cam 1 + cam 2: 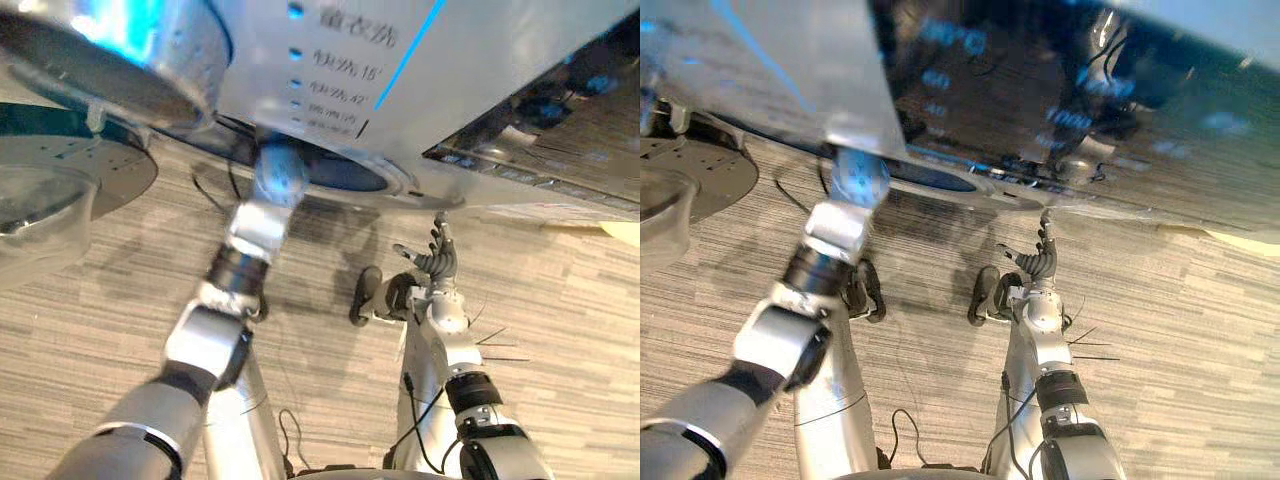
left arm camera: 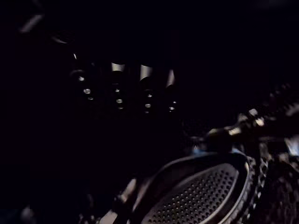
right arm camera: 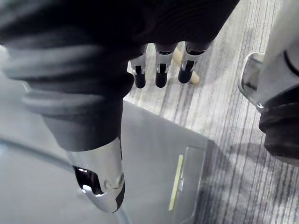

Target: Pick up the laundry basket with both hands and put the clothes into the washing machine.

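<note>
The silver-grey washing machine (image 1: 400,80) fills the top of both eye views, with its round door opening (image 1: 345,175) just below the lit control panel. My left arm (image 1: 262,225) reaches up into that opening, and the hand is hidden inside. The left wrist view looks into the dark drum, where a perforated metal paddle (image 2: 196,196) shows. My right hand (image 1: 436,262) hangs in front of the machine's lower edge, above the floor. Its fingers (image 3: 160,74) are relaxed and hold nothing.
The machine's open door with its glass bowl (image 1: 35,205) swings out at the left. Grey striped wood-look flooring (image 1: 560,320) lies below. In the right wrist view a silver-grey machine panel with a small flap (image 3: 180,182) stands close to the right hand.
</note>
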